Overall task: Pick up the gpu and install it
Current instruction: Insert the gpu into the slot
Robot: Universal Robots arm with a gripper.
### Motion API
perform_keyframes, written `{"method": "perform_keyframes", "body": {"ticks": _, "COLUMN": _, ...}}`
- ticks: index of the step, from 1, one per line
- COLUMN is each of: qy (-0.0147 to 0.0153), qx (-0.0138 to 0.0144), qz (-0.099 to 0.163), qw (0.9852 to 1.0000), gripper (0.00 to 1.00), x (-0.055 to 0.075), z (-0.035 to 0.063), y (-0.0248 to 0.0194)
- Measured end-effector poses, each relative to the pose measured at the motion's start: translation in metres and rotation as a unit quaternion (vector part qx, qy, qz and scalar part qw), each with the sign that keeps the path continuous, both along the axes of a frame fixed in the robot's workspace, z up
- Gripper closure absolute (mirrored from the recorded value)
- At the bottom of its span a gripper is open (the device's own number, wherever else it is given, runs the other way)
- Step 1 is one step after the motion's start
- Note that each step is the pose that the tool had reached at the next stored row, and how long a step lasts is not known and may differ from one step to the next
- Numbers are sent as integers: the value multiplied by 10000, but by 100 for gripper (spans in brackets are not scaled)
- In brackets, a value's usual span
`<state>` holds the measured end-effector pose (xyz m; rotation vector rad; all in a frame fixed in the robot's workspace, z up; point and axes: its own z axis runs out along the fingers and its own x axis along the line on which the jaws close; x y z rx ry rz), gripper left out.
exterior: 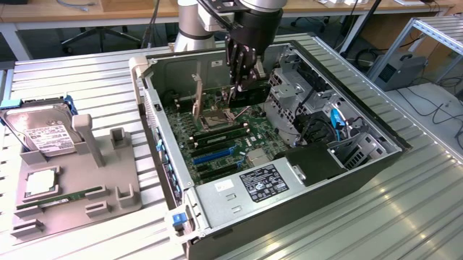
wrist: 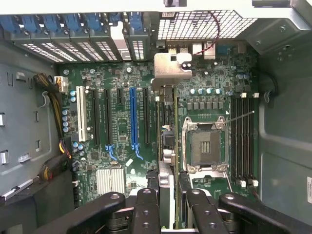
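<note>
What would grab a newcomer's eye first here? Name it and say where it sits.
The open computer case on the slatted metal table, its green motherboard exposed, dominates. Over the board hangs the black pincer, shut on the gpu, held edge-on above the slots beside the bare CPU socket. At the exterior view's left, a grey tray holds a hard drive and RAM stick.

Silver-grey tubular arm (exterior: 190, 21) with pale joint housings, ending in a black cylindrical wrist. Below it, matte black tool (exterior: 242, 70) of jointed linkage fingers (wrist: 146, 212) with round pivot screws.
</note>
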<state>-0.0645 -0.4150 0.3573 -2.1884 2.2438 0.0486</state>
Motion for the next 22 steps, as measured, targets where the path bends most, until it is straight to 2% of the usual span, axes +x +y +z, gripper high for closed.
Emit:
{"method": "perform_keyframes", "body": {"ticks": 11, "qy": 0, "qx": 0, "qz": 82, "qw": 10000, "gripper": 73, "x": 1, "z": 0, "y": -1}}
{"method": "perform_keyframes", "body": {"ticks": 22, "qy": 0, "qx": 0, "qz": 82, "qw": 10000, "gripper": 73, "x": 0, "z": 0, "y": -31}}
